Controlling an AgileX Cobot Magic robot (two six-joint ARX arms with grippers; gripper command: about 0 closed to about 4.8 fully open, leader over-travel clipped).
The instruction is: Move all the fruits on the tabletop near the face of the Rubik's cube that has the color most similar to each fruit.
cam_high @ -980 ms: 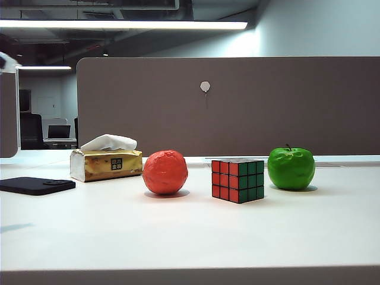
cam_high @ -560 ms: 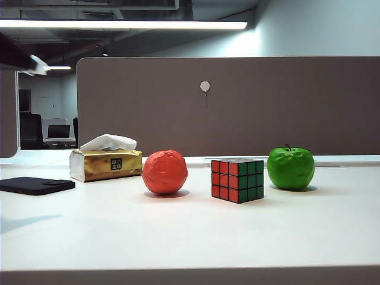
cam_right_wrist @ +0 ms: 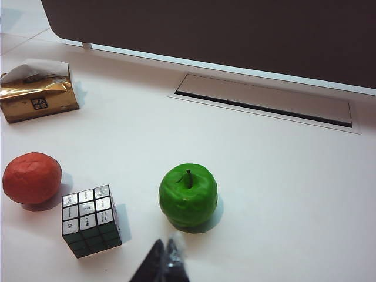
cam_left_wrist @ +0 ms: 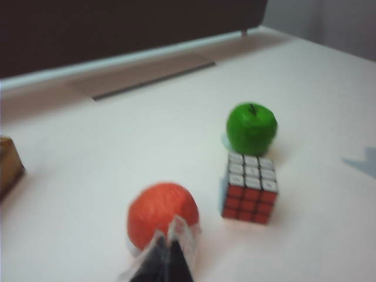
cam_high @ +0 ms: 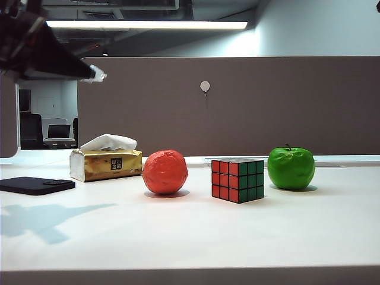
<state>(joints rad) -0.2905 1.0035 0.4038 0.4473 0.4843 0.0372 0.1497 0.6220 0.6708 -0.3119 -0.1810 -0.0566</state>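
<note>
Both grippers, left (cam_left_wrist: 169, 247) and right (cam_right_wrist: 166, 258), hang high with jaws pressed together, and red fruit (cam_high: 165, 172) and green apple (cam_high: 291, 168) have yet to be moved beside matching cube (cam_high: 237, 180) faces.

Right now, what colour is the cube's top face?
White: the Rubik's cube shows a white top, clearest in the right wrist view.

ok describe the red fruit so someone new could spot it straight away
On the white tabletop, find the gold tissue box, then the Rubik's cube. The red fruit sits between them, apart from both. It is round, bumpy and red-orange; the green apple has a stem.
</note>
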